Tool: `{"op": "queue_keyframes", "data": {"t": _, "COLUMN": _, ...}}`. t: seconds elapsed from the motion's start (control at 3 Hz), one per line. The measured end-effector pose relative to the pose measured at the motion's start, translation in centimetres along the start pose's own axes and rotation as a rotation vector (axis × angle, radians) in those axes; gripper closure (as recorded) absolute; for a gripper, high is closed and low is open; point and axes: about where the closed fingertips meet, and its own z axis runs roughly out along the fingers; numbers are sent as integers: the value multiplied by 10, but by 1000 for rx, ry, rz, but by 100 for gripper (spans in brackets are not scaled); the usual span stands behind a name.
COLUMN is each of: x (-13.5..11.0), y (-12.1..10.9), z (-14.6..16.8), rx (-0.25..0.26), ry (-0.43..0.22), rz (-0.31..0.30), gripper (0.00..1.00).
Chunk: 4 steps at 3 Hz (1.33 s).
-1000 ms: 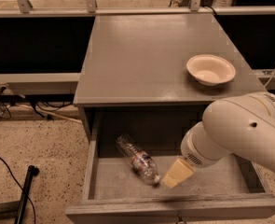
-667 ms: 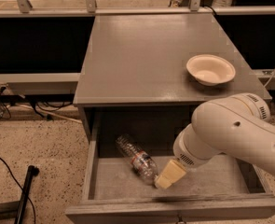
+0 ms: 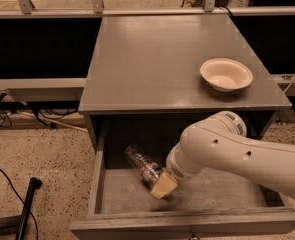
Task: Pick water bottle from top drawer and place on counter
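The water bottle (image 3: 139, 163) lies on its side on the floor of the open top drawer (image 3: 232, 189), left of the middle, its base pointing to the back left. My gripper (image 3: 163, 186) is down inside the drawer at the bottle's near, cap end, over the red-and-white label and hiding the cap. The white arm (image 3: 237, 154) reaches in from the right. The counter (image 3: 152, 59) is the grey cabinet top above the drawer.
A cream bowl (image 3: 226, 74) sits on the counter's right side. The drawer's front wall (image 3: 187, 225) with its knob is at the bottom. A black pole (image 3: 26, 206) and cables lie on the speckled floor at left. Metal rails run behind the cabinet.
My gripper has moved left and slightly down across the drawer, from beside the bottle to right at its cap end. The bottle has stayed about where it was.
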Motion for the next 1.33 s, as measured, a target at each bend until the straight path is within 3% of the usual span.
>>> {"op": "queue_keyframes", "data": {"t": 0.33, "x": -10, "y": 0, "z": 19, "rx": -41, "ry": -37, "rz": 23, "gripper": 18}}
{"op": "queue_keyframes", "data": {"t": 0.67, "x": -13, "y": 10, "z": 41, "rx": -114, "ry": -49, "rz": 45, "gripper": 28}}
{"op": "queue_keyframes", "data": {"t": 1.0, "x": -18, "y": 18, "z": 51, "rx": -166, "ry": -61, "rz": 48, "gripper": 46}}
{"op": "queue_keyframes", "data": {"t": 1.33, "x": -26, "y": 17, "z": 37, "rx": -197, "ry": -116, "rz": 45, "gripper": 69}}
